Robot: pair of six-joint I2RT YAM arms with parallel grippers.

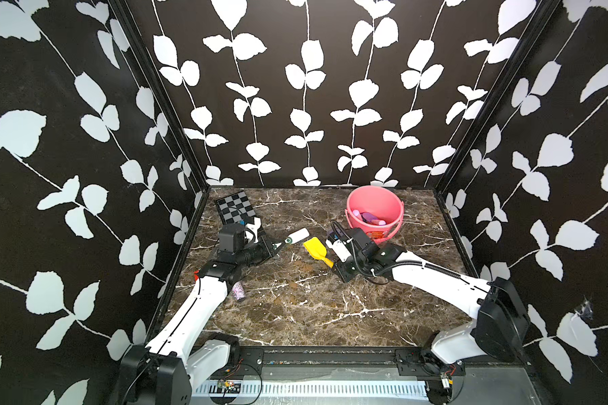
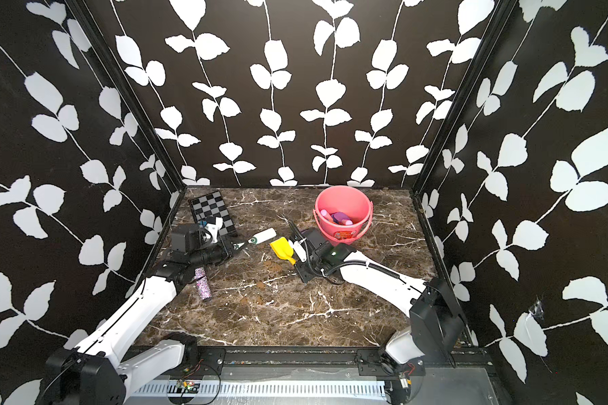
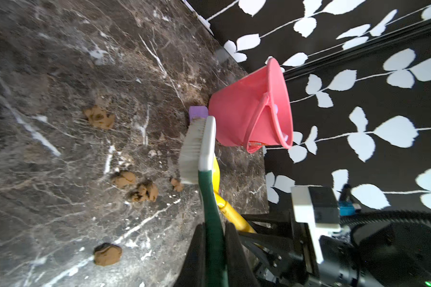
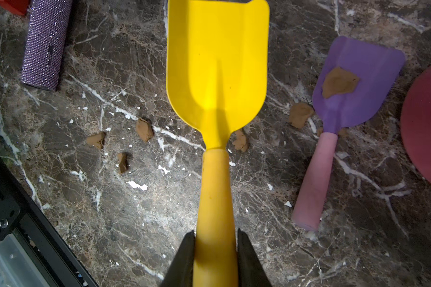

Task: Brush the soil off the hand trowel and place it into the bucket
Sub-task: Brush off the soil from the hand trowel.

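Left arm comes in from 7 o'clock, forearm low over the table, wrist turned on its side. Left gripper is clamped tight on the green handle of the brush, and the white head points toward 2 o'clock. Right arm stretches in from 4 o'clock. Right gripper pinches the trowel low on its round handle, blade aimed at 10 o'clock. So the trowel is mid-table, at 8 o'clock of the bucket, not in it.

Trowel is smooth glossy yellow plastic, with a flat squarish blade, rounded corners and a centre ridge. Brush has dense pale bristles on a white plastic back. The bristles might be just short of the blade, tough call from here. Bucket is round, pink and tapered, with a thin bail handle. Soil is brown doughy clumps scattered on the dark veined marble. A purple trowel with a pink handle lies beside the bucket, a soil smear on its blade.
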